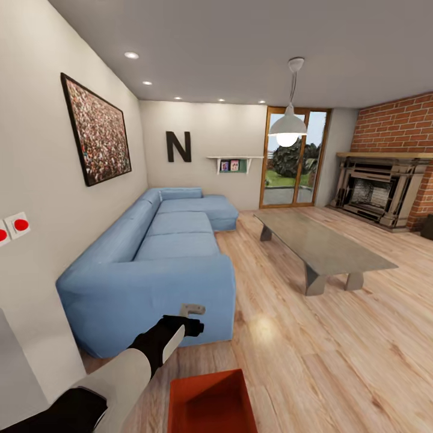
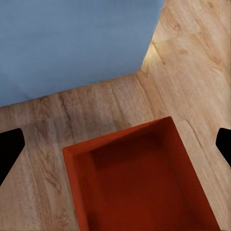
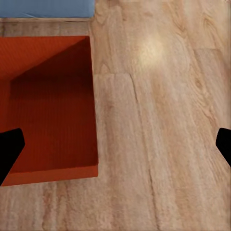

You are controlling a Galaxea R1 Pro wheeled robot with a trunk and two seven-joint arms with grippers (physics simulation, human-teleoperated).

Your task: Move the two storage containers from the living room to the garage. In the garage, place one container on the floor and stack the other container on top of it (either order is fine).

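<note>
I count one orange-red storage container [image 1: 210, 403] on the wood-plank floor [image 1: 337, 349], just beside the near end of the blue sofa [image 1: 162, 258]. It looks rigid and light, probably slick plastic; I'd take it by its low rim. My left gripper [image 2: 115, 144] hangs spread above it; the right gripper [image 3: 115, 144] is spread too, holding nothing.

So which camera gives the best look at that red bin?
The right wrist view: the red bin shows its ribbed bottom and two corners. The left wrist view shows one end; the head view catches it at the frame's bottom edge.
</note>
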